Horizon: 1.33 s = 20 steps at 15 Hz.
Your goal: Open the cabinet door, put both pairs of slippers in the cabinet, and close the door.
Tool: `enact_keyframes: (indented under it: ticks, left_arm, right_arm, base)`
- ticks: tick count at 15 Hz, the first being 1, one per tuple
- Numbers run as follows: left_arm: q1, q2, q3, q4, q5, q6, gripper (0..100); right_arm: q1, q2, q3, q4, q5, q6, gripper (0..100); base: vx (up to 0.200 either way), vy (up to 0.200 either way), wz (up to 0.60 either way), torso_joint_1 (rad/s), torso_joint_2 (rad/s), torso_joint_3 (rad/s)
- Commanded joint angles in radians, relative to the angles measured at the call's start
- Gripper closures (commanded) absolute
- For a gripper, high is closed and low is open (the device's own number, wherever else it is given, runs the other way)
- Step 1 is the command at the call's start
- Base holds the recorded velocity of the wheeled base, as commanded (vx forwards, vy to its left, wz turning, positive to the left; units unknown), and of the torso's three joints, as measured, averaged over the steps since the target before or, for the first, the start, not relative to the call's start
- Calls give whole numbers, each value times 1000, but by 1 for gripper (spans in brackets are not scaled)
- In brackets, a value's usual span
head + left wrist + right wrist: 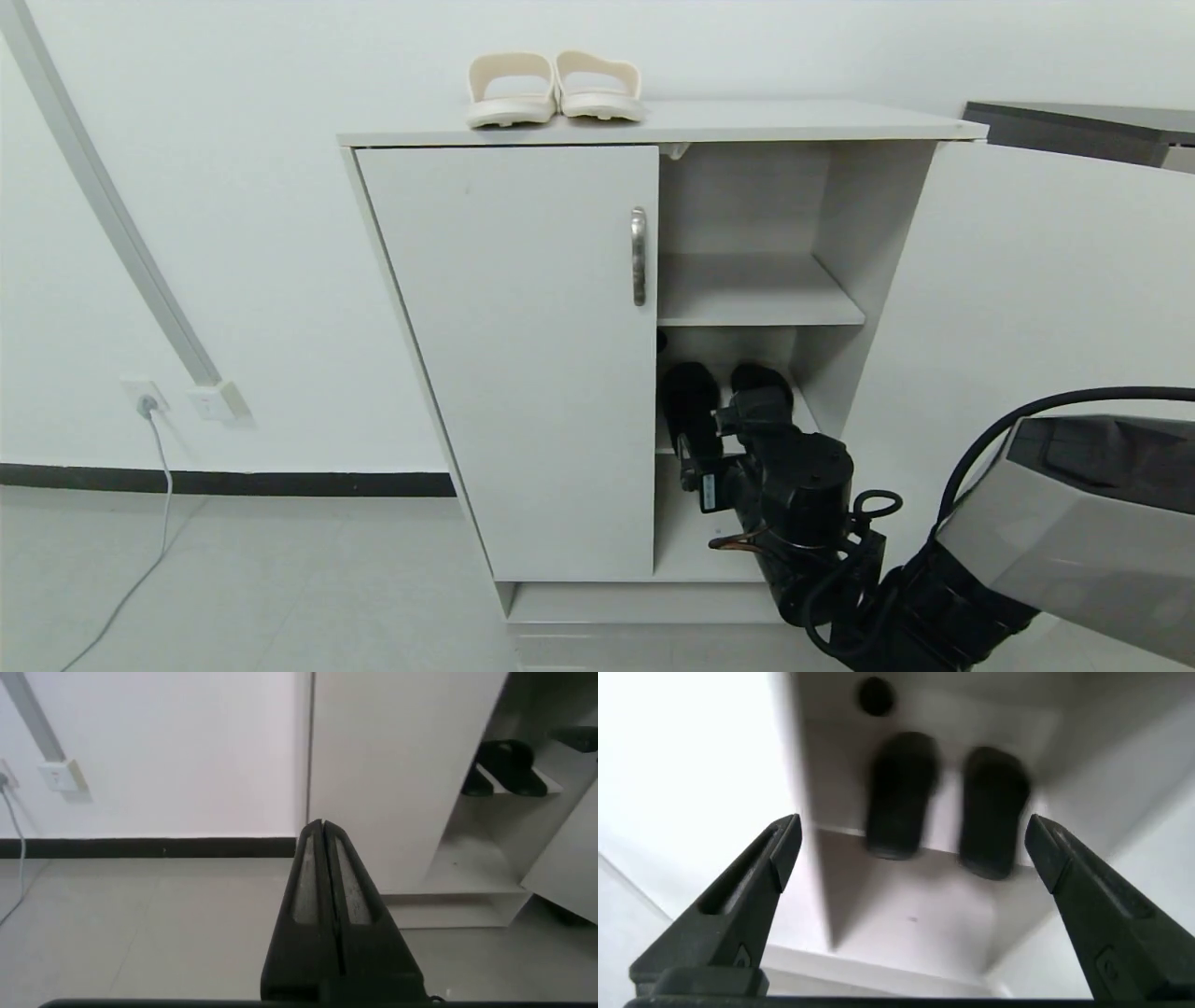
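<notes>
Head view: the cabinet (794, 119) stands against the wall with its left door (513, 355) shut and its right door (1027, 280) swung wide open. A pair of cream slippers (555, 89) sits side by side on the cabinet's top, above the shut door. Inside the open half, the black slippers (691, 387) lie on the middle shelf. The right gripper (726, 411) is just in front of them, at the shelf's edge; from this angle I cannot tell how its fingers stand.

Left wrist view: the left gripper (322, 831) hangs outside the cabinet, over the floor (140, 924) in front of the shut door. Its fingers are pressed flat together, with nothing between them. The black slippers (509, 765) show past it, on their shelf.

Right wrist view: the right gripper (912, 826) faces into the cabinet with its fingers (757, 877) spread wide — holding nothing. The black slippers (901, 803) rest on the shelf beyond the fingertips, apart from them.
</notes>
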Motion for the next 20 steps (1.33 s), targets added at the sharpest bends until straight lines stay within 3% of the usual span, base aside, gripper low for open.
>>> enact_keyframes:
  ticks: [1, 10, 20]
  left_arm:
    - [0, 1, 0, -1, 0, -1, 100]
    - [0, 1, 0, -1, 0, -1, 100]
    - [-1, 1, 0, -1, 0, -3, 100]
  right_arm:
    - [1, 4, 7, -6, 5, -2, 0]
    - [-13, 13, 27, -53, 37, -40, 0]
    - [-13, 13, 36, -59, 43, -42, 0]
  base:
    - [0, 200, 0, 2, 2, 2]
    - [0, 200, 0, 4, 1, 3]
    - [0, 0, 0, 0, 0, 0]
